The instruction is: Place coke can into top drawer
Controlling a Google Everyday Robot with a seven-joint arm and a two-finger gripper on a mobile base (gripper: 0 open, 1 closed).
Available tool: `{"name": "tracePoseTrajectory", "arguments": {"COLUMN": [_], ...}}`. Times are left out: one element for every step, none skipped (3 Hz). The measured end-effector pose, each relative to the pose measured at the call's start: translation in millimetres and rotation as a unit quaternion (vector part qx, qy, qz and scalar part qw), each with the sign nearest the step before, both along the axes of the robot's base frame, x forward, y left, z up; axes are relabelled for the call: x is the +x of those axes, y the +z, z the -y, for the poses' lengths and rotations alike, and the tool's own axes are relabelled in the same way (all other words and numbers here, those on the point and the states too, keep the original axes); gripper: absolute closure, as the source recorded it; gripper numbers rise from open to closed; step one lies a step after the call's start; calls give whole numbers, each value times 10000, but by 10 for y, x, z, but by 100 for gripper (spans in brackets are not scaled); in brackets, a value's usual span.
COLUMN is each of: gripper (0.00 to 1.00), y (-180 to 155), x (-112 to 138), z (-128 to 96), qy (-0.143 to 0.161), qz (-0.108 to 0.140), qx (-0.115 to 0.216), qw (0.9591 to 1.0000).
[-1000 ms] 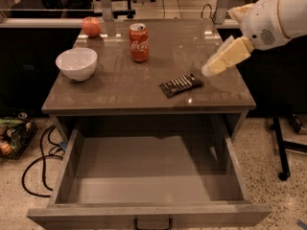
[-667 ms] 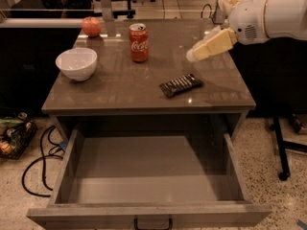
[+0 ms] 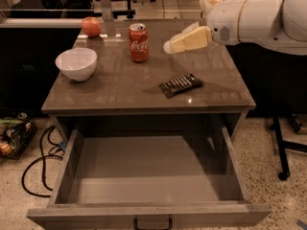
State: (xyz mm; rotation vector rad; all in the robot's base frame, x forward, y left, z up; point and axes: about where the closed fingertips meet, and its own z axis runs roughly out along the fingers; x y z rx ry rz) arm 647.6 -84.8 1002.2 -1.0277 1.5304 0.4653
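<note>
The coke can [image 3: 139, 42] stands upright at the back middle of the tabletop [image 3: 120, 87]. It is red with white script and a silver top. My gripper [image 3: 171, 46] hangs above the table just right of the can, higher than the can's top, with its cream fingers pointing left toward it and apart from it. The top drawer [image 3: 144, 170] is pulled fully open below the table front. Its flat grey inside holds nothing, and a dark handle [image 3: 152, 223] sits on its front panel.
A white bowl [image 3: 76, 63] sits at the table's left. A red apple [image 3: 91, 27] is at the back left corner. A dark snack bar [image 3: 181, 85] lies right of centre. Cables [image 3: 41, 162] and a basket lie on the floor at left, and a chair base [image 3: 283, 147] stands at right.
My arm has swung left and back across the table, bringing the gripper from the right side, above the snack bar, to just beside the coke can. Nothing on the table has moved.
</note>
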Motion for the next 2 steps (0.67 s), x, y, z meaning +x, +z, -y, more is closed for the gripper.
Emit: {"name": "tracePoseTrajectory", "arguments": {"gripper": [0,0], "y": [-131,-284], "x": [398,776], "z": [-164,-451], "qy": [-51,24], "qz": [36,18], "qx": [68,134], "qw": [10000,9999]}}
